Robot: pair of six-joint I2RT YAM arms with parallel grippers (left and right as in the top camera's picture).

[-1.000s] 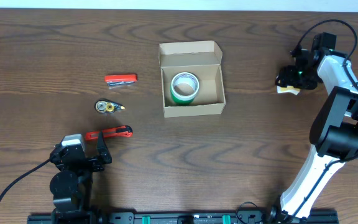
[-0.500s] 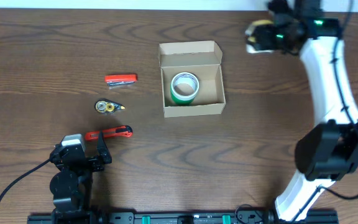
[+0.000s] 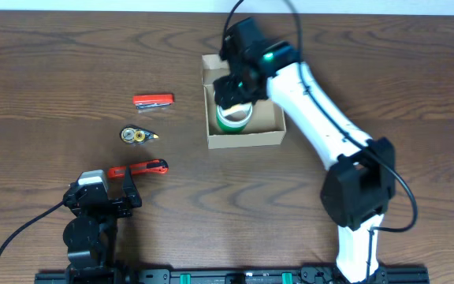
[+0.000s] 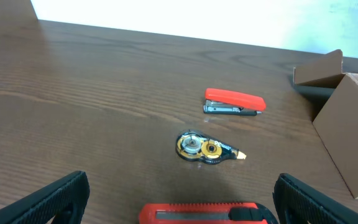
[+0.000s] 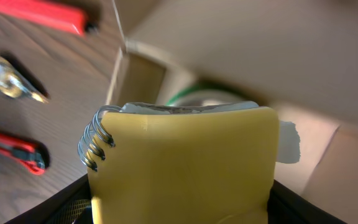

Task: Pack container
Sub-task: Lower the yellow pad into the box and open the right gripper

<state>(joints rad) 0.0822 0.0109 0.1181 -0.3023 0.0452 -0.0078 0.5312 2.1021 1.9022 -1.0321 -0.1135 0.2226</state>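
The tan cardboard container [image 3: 243,140] stands open at the table's middle with a green-and-white tape roll [image 3: 228,120] inside. My right gripper [image 3: 235,85] hovers over the box, shut on a yellow spiral-bound notepad [image 5: 182,165], which fills the right wrist view above the box interior [image 5: 303,162]. My left gripper [image 4: 179,205] is open and empty near the front left, just in front of a red box cutter [image 3: 137,168], also seen in the left wrist view [image 4: 207,213].
A red stapler [image 3: 153,100] and a correction-tape dispenser [image 3: 135,135] lie left of the box; both show in the left wrist view, stapler [image 4: 234,102], dispenser [image 4: 205,148]. The box's lid flap [image 3: 240,63] stands up at the back.
My right arm has swung from the far right edge, along the back of the table, to above the box, carrying the yellow notepad. The left arm has not moved.
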